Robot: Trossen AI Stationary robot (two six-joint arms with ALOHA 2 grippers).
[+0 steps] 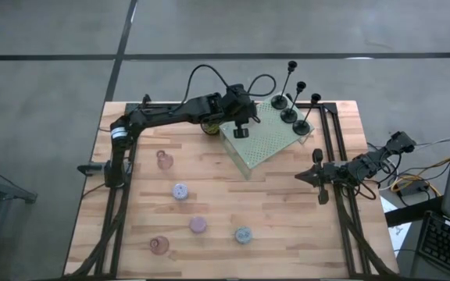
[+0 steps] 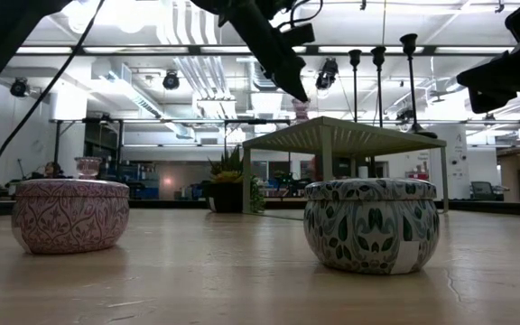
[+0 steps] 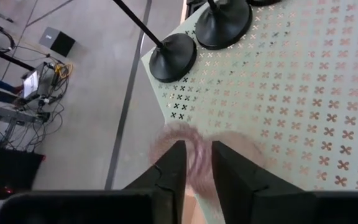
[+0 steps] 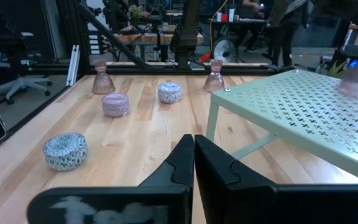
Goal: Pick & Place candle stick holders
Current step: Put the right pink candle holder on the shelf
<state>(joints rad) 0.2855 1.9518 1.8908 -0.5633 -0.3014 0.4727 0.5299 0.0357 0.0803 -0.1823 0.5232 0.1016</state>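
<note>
Left tool [image 3: 196, 171]: over the pale green perforated platform [image 1: 268, 136], fingers slightly apart around a small pinkish glass cup [image 3: 191, 149]; whether they grip it, I cannot tell.
Right tool [image 4: 193, 155]: fingers together, empty, at the desk's [image 1: 287, 226] right edge.
Black round-based thin-stemmed holders [image 1: 288, 115]: three on the platform's far corner.
Other pinkish cups [image 1: 164, 161]: two on the desk.
Pastel round tins [image 1: 198, 225]: three near the desk's front.
</note>
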